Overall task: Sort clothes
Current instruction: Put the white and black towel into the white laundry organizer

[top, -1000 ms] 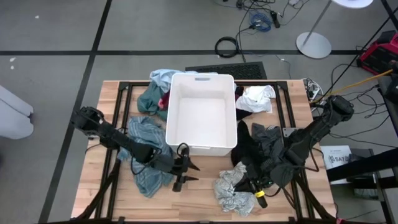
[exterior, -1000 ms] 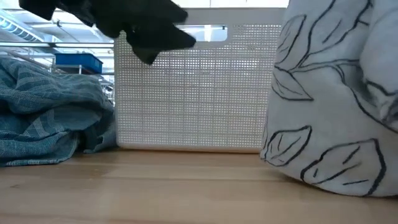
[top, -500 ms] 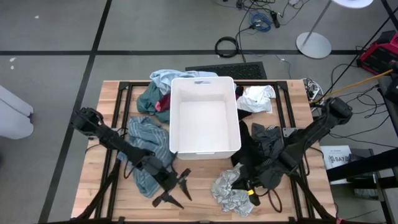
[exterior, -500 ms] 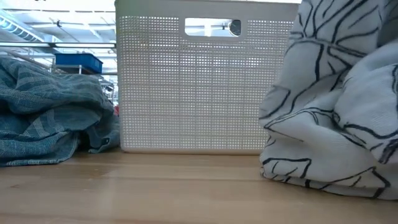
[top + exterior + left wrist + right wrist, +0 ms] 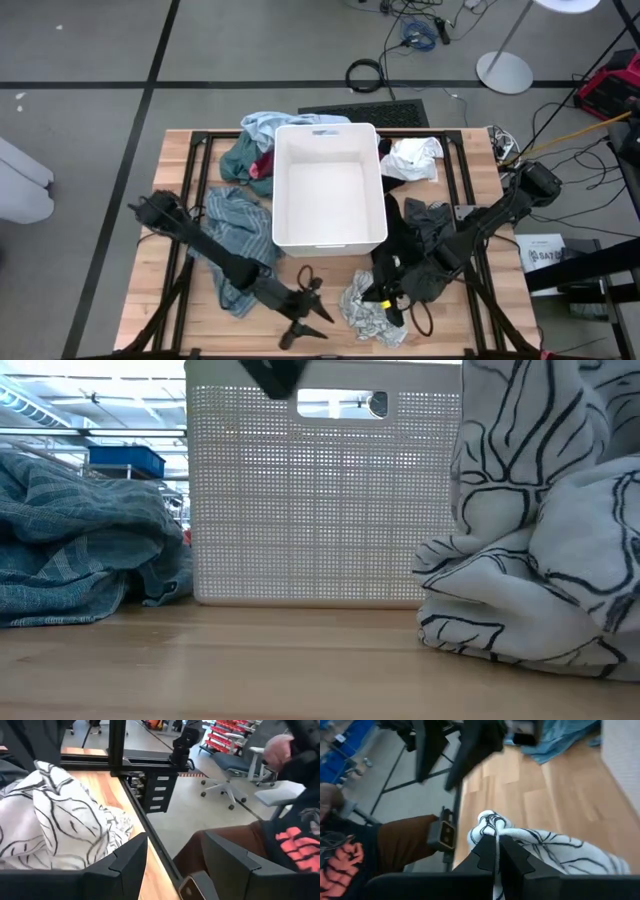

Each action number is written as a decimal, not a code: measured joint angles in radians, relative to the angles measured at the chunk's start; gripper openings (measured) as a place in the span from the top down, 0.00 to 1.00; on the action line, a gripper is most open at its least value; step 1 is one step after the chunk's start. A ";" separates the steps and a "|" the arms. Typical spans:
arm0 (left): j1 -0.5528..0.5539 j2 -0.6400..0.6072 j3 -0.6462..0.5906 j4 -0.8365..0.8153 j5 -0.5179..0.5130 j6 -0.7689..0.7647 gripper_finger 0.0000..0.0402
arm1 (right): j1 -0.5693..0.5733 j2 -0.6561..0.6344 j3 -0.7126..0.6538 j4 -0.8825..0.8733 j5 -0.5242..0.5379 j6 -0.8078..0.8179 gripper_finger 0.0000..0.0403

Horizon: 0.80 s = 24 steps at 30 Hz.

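Observation:
A white-grey garment with black leaf lines (image 5: 362, 312) lies bunched near the table's front edge, with my right gripper (image 5: 385, 296) shut on it. Left of it my left gripper (image 5: 308, 312) stands open and level above the wood with nothing between its fingers (image 5: 131, 860). A teal striped garment (image 5: 236, 236) lies left of the white bin (image 5: 330, 240). Light blue (image 5: 262, 125), teal and red clothes (image 5: 264, 165) are heaped at the bin's far left. A white piece (image 5: 411, 160) and black and dark grey clothes (image 5: 420, 228) lie on its right. My right gripper pinches a small gathered fold of the leaf-patterned garment (image 5: 489, 822) between its two fingers; the fold sticks out past the fingertips (image 5: 485, 851). The fingers slant down from the table's right side. The pinched part is drawn up, and the rest (image 5: 520, 630) lies in a heap on the table.
The bin stands in the middle of the table, its perforated front wall (image 5: 320, 510) facing the near edge. Bare wood (image 5: 330, 275) lies in front of it. A seated person (image 5: 280, 835) is just beyond the table's near edge.
My left gripper has swung from the bin's front wall toward the table's near edge and somewhat right, staying open. My right gripper has gone left and down with the leaf-patterned garment, which has slid left and bunched up taller under the fingers.

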 joint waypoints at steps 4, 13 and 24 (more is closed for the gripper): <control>0.026 0.056 0.049 -0.001 -0.016 -0.003 0.51 | 0.011 0.001 0.000 -0.009 -0.001 0.010 0.87; 0.038 0.073 0.073 -0.001 -0.011 -0.003 0.51 | 0.042 -0.010 0.000 -0.024 -0.098 0.025 0.53; 0.039 0.072 0.073 -0.082 -0.013 -0.055 0.51 | 0.098 -0.051 0.001 -0.628 0.199 0.471 0.54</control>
